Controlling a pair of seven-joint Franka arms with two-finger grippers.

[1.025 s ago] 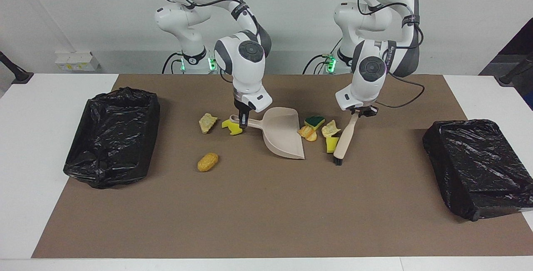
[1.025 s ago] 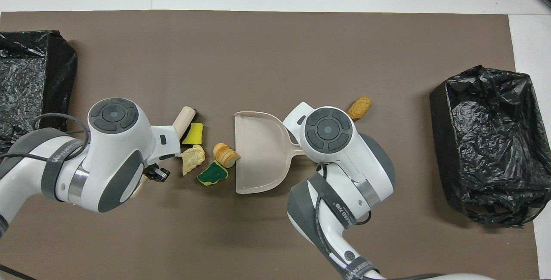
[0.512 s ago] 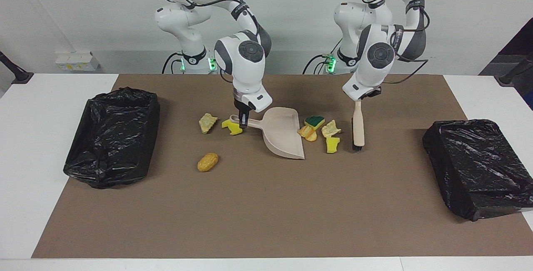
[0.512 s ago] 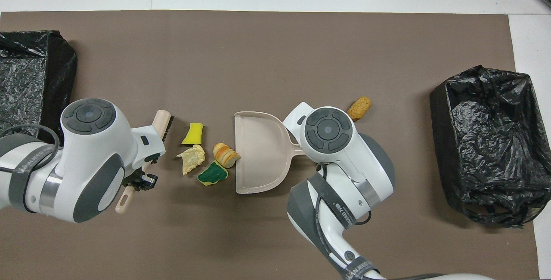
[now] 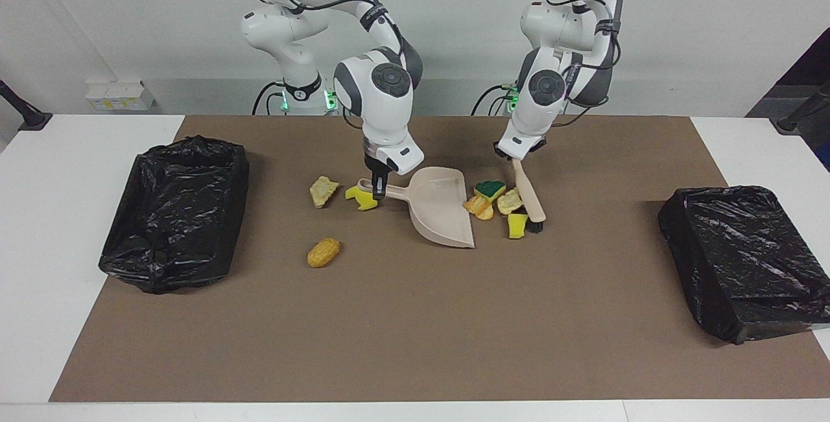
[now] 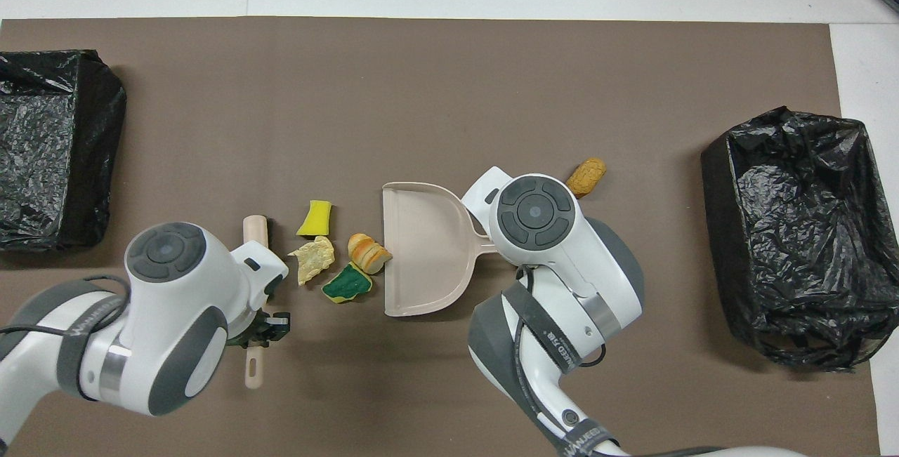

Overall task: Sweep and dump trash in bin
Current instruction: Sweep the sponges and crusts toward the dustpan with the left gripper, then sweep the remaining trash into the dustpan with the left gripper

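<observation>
Brush (image 5: 530, 194) clamped in left tool (image 5: 517, 157) herds 4 scraps (image 5: 498, 199) toward dustpan (image 5: 443, 213); right tool (image 5: 379, 188), gripping its handle, steadies it.

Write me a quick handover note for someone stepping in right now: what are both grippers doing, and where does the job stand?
Left gripper: shut on the brush handle, bristles down beside four scraps.
Right gripper: grips the dustpan handle, pan flat on the mat, mouth toward those scraps.
Three more scraps lie toward the right arm's end, near the handle.
Done: nothing in the pan or either bin.
Left: sweep, dump.
</observation>
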